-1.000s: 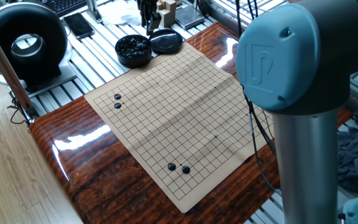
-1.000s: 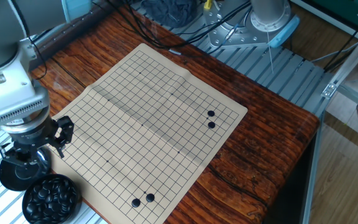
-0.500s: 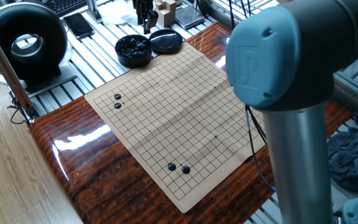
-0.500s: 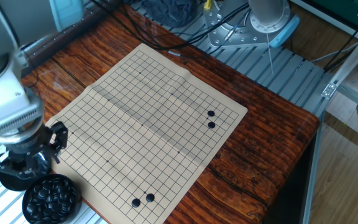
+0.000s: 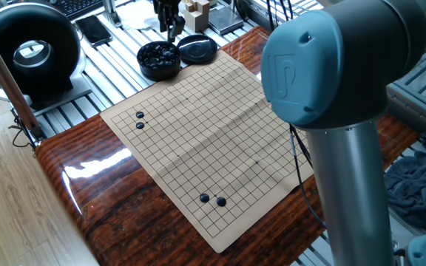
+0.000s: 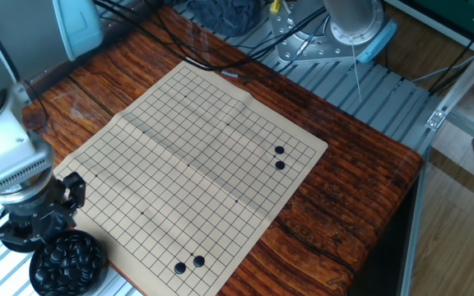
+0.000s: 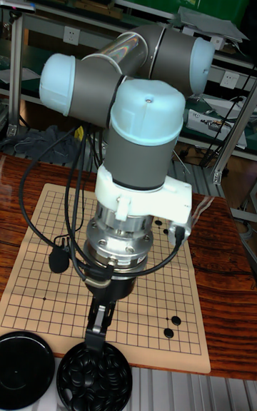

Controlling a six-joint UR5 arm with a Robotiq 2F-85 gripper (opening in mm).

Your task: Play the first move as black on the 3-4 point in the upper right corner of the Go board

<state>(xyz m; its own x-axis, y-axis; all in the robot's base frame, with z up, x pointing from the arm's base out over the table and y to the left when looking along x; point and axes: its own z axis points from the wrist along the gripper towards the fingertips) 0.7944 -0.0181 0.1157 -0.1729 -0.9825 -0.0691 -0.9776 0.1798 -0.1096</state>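
The paper Go board [image 5: 205, 129] [image 6: 196, 156] lies on the wooden table. Two pairs of black stones sit on it, one pair [image 5: 140, 120] near its left edge and one [image 5: 212, 199] near its front edge. A round black bowl [image 5: 159, 59] [image 6: 67, 261] [image 7: 94, 380] full of loose black stones stands off the board's far corner. My gripper [image 5: 169, 21] [image 7: 98, 325] hangs just above that bowl, open, with nothing seen between its fingers. Each pair has a stone on a 3-4 point.
The bowl's black lid [image 5: 198, 49] [image 7: 25, 366] lies beside the bowl. A large black ring-shaped device [image 5: 29, 46] stands far left. Wooden blocks [image 5: 197, 9] sit behind the bowl. Cables [image 6: 220, 37] trail off the far table edge. My arm's big joint [image 5: 331, 66] blocks the right side.
My gripper has shifted sideways a little. The stones on the board have not moved.
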